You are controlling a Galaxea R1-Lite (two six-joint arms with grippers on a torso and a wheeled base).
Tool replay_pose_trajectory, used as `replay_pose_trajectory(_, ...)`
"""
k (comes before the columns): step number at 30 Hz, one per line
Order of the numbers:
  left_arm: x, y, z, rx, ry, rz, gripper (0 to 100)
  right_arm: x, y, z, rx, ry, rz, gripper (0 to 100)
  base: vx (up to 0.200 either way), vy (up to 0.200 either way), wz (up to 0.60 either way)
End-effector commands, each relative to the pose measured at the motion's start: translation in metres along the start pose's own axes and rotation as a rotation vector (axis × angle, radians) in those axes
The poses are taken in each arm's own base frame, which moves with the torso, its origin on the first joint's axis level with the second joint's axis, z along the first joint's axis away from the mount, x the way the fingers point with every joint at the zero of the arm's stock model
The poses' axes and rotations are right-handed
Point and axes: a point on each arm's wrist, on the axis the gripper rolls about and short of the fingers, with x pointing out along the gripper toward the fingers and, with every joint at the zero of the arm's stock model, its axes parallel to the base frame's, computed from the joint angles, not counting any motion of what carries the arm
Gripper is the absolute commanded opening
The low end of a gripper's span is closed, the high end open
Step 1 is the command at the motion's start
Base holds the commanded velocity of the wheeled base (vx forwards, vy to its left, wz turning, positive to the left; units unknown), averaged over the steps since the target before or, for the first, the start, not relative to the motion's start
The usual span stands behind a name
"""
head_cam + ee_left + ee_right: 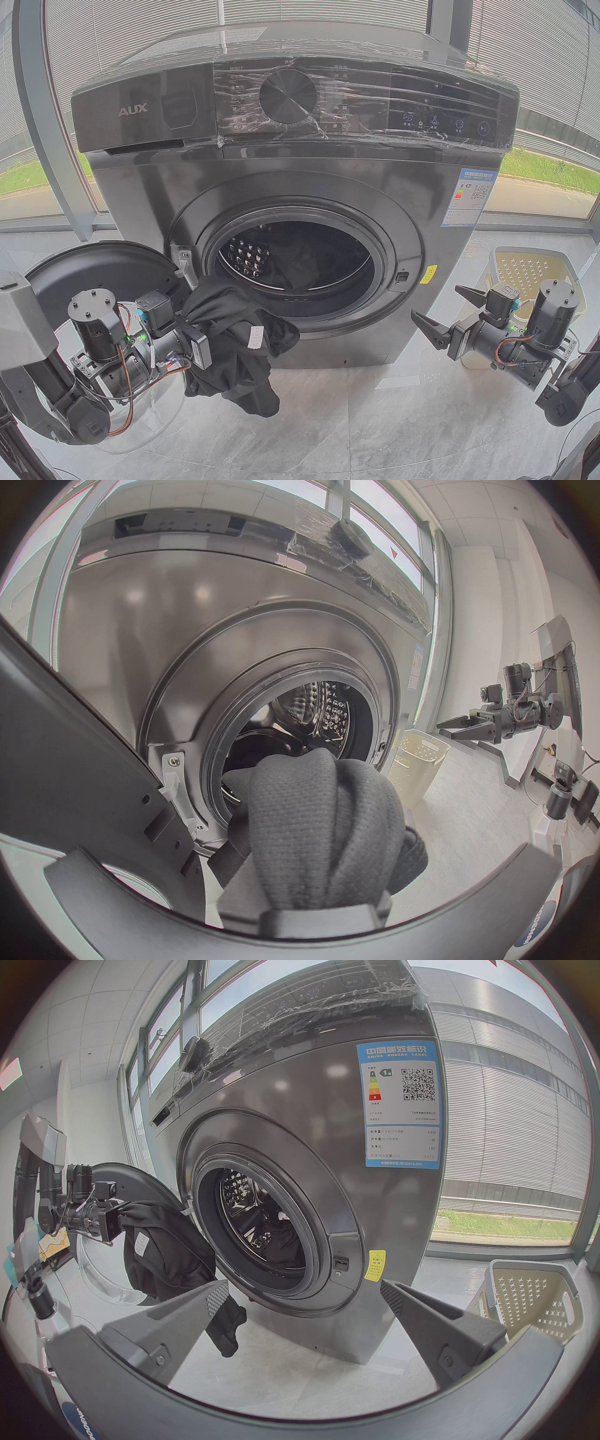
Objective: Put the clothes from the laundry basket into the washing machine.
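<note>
A dark grey washing machine (300, 187) stands with its round door (94, 275) swung open to the left. Dark clothes lie inside the drum (294, 262). My left gripper (203, 340) is shut on a black garment (240, 350), which hangs in front of the lower left rim of the opening; the same black garment (325, 830) bulges over the fingers, and the black garment (165, 1254) shows from the side. My right gripper (450, 312) stands open and empty to the right of the machine, beside the cream laundry basket (537, 269).
The laundry basket (537, 1300) sits on the grey tiled floor (375, 425) at the machine's right corner. Windows run behind the machine. The open door takes up the space on the left.
</note>
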Motion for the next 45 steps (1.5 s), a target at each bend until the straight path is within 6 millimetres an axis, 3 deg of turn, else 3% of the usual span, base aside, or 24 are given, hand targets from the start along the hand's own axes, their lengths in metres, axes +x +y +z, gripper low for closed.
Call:
replay_pose_trajectory(1, 0.001, 0.000, -0.002, -0.002, 0.010, -0.001, 0, 0.000, 0.000, 0.000, -0.001, 0.001, 0.001, 100, 0.000, 0.000, 0.00)
replay_pose_trajectory(40, 0.005, -0.010, -0.012, -0.006, 0.048, -0.040, 0, -0.003, 0.009, -0.004, -0.002, 0.019, 0.036, 100, 0.015, 0.000, 0.00)
replay_pose_trajectory(45, 0.004, -0.025, -0.013, -0.011, 0.059, -0.081, 0, -0.003, 0.015, -0.003, -0.006, 0.014, 0.060, 100, 0.000, 0.000, 0.00)
